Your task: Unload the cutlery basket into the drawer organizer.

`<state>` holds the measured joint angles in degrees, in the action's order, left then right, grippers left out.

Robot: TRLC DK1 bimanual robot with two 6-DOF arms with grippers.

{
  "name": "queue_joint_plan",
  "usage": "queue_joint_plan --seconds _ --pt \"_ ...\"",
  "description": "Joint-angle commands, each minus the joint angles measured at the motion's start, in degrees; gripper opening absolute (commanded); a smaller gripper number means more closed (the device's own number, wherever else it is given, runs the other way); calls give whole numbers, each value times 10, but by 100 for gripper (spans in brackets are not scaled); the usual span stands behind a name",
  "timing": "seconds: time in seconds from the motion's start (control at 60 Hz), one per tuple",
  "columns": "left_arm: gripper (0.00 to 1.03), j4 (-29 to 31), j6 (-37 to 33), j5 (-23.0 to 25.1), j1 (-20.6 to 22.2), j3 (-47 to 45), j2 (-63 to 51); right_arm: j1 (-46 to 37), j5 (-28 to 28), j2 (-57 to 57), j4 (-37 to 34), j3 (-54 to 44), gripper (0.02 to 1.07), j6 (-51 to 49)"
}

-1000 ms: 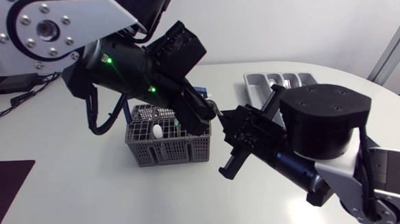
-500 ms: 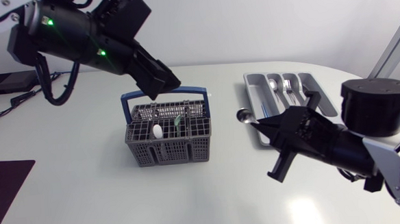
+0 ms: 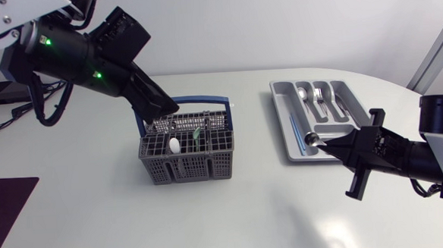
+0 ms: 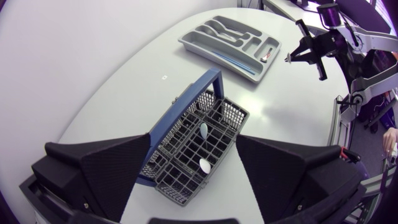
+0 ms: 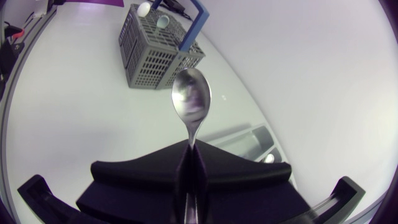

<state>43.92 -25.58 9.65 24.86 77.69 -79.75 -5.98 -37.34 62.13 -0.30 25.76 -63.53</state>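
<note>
Spoon (image 5: 191, 102) clamped in right end effector (image 5: 189, 149), jutting ahead, near drawer organizer (image 3: 282, 124)

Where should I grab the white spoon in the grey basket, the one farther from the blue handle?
Best by its rounded bowl, from straight above: the white spoon stands bowl-up in the grey slotted cutlery basket, so only that end clears the grid.

A robotics lab: left arm (image 3: 73, 48) and right arm (image 3: 428, 159) at a white table (image 3: 234, 222).
</note>
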Motion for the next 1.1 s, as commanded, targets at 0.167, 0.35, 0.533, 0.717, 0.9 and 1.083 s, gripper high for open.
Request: queue_joint_plan --seconds 0.167,0.35,0.533,0.717,0.9,1.083 --pt "96 1 -10 5 -15 -39 -11 -117 -52 164 -51 98 8 -158" --pt "96 -2 -8 5 -16 -48 -25 -158 -48 262 -132 196 8 -257" --pt "96 -2 -2 5 -16 -52 -36 -178 -21 352 -208 300 8 -319" --pt "96 -2 10 6 -15 -63 -38 -182 26 438 -288 397 8 -369" --pt "96 2 26 8 -12 -74 -38 -168 72 486 -334 442 8 -391" --pt "96 5 45 18 -7 -87 -40 -146 105 508 -339 453 8 -391"
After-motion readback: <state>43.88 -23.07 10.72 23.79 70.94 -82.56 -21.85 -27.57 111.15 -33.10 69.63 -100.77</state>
